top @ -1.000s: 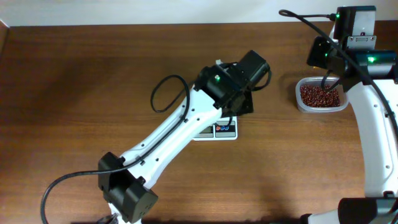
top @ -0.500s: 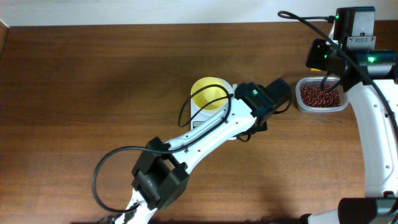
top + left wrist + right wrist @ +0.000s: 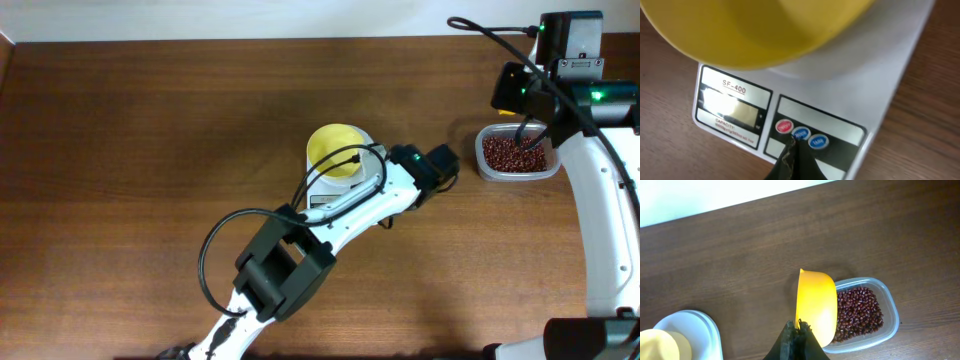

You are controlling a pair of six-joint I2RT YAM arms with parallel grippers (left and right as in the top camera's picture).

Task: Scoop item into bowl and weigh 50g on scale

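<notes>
The table (image 3: 150,150) has a dark brown wood-grain top, and a white surface (image 3: 250,20) borders its far edge. The clear container (image 3: 894,312), rounded-rectangular, stands near the far right. The yellow scoop (image 3: 816,305) is tilted on edge and overlaps the container's left rim.

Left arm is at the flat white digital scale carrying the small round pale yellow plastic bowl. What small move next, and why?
Probably press the shut left gripper down on the middle blue button: its tip sits right at it, the pale yellow bowl is already on the white scale, and the right gripper holds the yellow plastic scoop over the reddish-brown beans.
</notes>
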